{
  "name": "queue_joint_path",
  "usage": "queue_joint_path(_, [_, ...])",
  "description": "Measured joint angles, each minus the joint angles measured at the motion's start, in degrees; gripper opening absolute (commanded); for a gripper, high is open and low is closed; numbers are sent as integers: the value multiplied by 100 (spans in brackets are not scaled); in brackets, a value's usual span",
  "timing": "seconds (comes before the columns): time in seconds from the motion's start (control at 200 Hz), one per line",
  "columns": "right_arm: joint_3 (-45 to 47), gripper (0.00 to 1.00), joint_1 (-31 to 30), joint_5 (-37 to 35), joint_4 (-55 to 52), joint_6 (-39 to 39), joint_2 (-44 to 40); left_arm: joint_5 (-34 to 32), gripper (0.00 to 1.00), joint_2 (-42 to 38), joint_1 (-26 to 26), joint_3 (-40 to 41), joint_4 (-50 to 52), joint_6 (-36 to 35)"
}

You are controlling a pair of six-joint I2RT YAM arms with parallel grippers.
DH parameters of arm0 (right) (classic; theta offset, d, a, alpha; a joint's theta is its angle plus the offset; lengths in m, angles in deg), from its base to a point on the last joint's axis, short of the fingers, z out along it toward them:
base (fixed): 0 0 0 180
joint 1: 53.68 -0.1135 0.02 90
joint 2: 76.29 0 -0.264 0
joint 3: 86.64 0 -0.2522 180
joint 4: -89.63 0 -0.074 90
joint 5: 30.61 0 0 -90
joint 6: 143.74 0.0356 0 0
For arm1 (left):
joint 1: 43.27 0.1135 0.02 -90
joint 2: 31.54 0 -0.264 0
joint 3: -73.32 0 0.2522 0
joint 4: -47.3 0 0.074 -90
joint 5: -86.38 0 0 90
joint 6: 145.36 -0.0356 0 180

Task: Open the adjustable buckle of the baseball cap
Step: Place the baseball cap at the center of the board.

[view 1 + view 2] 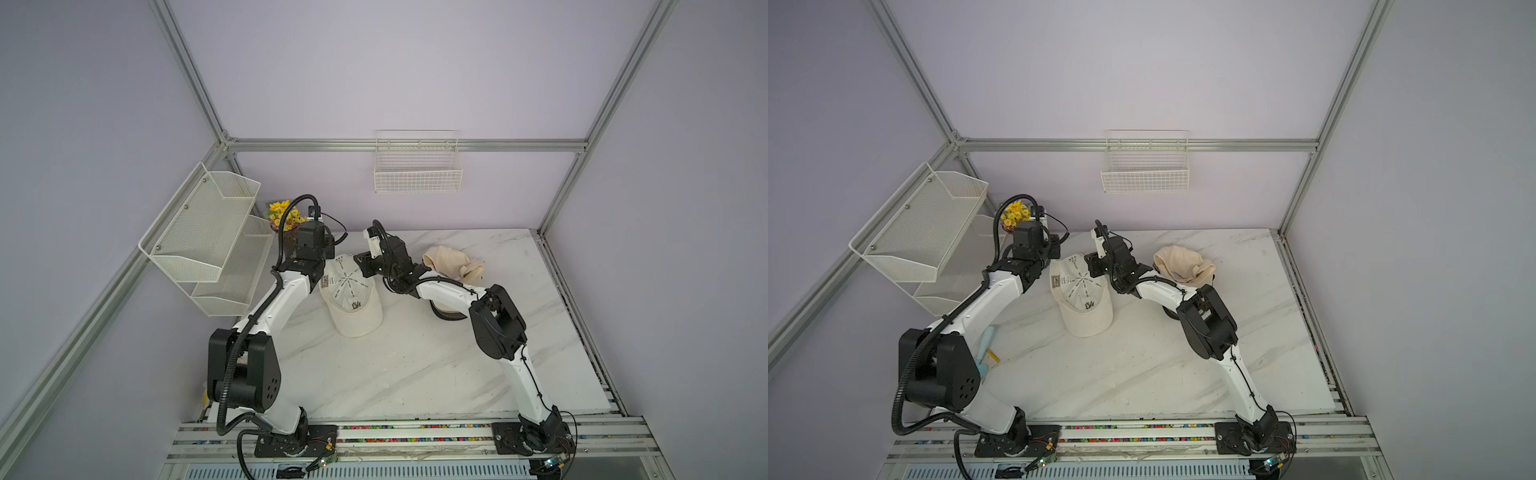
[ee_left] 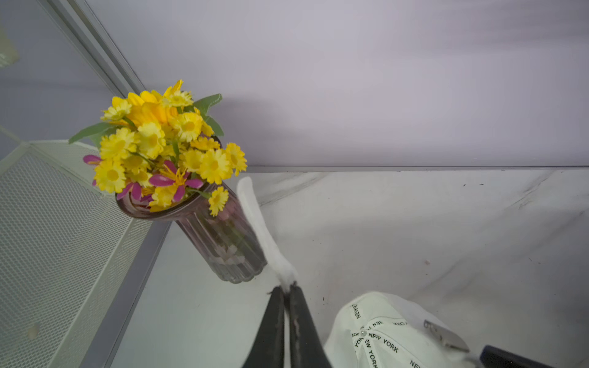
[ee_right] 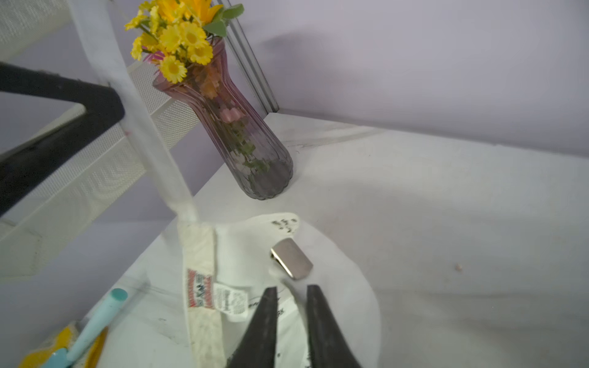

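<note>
Beside the vase (image 2: 223,242), the strap (image 2: 255,216) is pinched by the left gripper (image 2: 286,288). The right gripper (image 3: 291,288) is parted, empty, just short of the buckle (image 3: 291,258). Both arms are bent inward over the baseball cap (image 1: 353,299) on the table (image 1: 415,365).

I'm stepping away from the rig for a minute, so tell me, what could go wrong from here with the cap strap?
1. The left gripper is shut on the strap, whose free end lies close by the vase; a pull or swing might tip it.
2. The right gripper is open beside the buckle, holding nothing, so the cap could drag along with the strap.
</note>
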Motion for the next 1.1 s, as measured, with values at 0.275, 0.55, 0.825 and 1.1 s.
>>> queue_joint_path(0.275, [577, 68, 4, -81, -380, -369, -595, 173, 86, 33, 0, -24, 59, 15])
queue_joint_path(0.55, [1224, 78, 24, -627, -791, -817, -2422, 151, 100, -787, -66, 83, 267, -7])
queue_joint_path(0.825, [2173, 84, 337, -2068, -1432, -1185, -4594, 507, 100, -1309, -1276, -328, 378, -94])
queue_joint_path(1.1, [2988, 71, 1458, -3101, -2675, -1346, -5233, 1550, 95, 326, -2299, -916, 511, -39])
